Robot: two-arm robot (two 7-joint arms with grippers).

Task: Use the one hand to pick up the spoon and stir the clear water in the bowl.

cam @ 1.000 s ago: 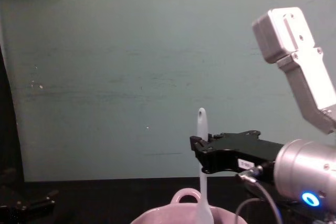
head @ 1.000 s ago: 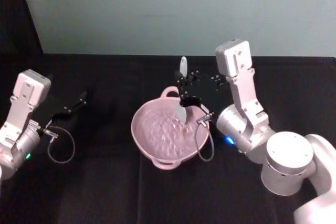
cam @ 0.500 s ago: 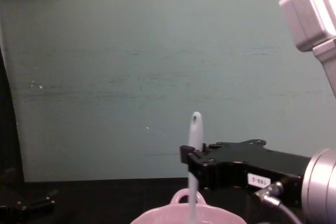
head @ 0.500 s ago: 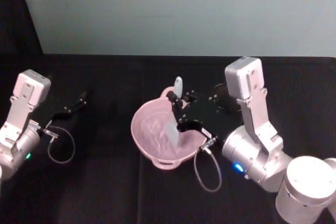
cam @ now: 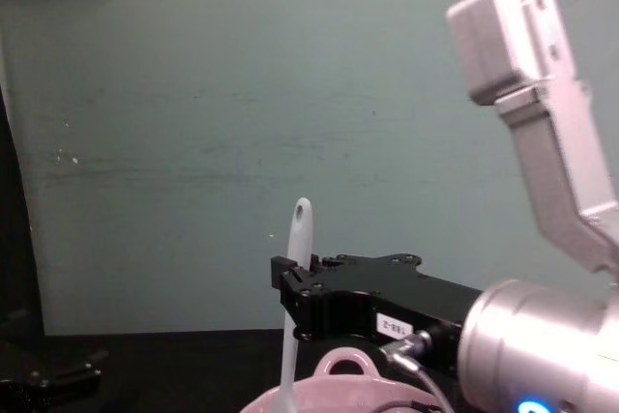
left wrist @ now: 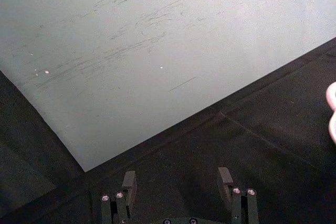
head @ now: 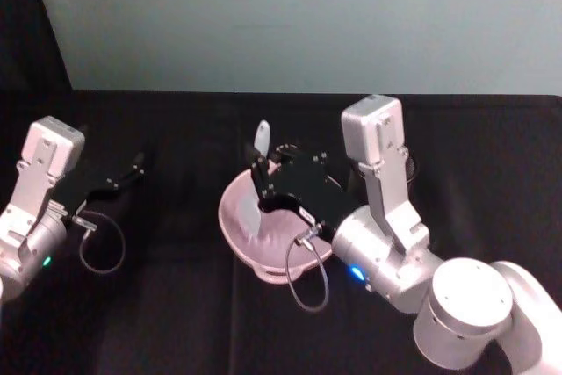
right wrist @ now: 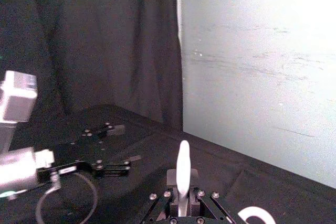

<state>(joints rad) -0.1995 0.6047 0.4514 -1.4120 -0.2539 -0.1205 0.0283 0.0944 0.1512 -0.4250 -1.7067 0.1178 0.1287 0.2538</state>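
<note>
1. Clenching the spoon (head: 262, 140) at the middle of its handle, the right claw (head: 260, 177) is reaching across the bowl (head: 228, 224) from the bowl's right side, its black fingers pressing the handle from both sides.
2. The spoon is standing nearly upright and leaning a little. Its rounded end with the small hole is pointing up above the bowl, and its scoop end is dipping inside the bowl close to the left rim. I cannot tell how far the scoop is sitting in the water.
3. From the chest, the spoon (cam: 301, 229) is rising above the right claw (cam: 288, 287), and the bowl's loop handle (cam: 343, 367) is showing just under the claw's black body.
4. From the right wrist, the spoon (right wrist: 182, 167) is sticking up out of the pinched right claw (right wrist: 181, 202).
5. The bowl is sitting on the black surface (head: 176, 313). The silver wrist, with its blue light (head: 354, 272) glowing, is hanging at the bowl's near right side, and a grey cable loop (head: 303, 280) is drooping over the bowl's near rim.
6. The left claw (head: 133, 167) is idling well to the left of the bowl, low over the surface. Seen from its own wrist, the left claw (left wrist: 177, 182) is released, its fingers (left wrist: 128, 182) standing spread apart.
</note>
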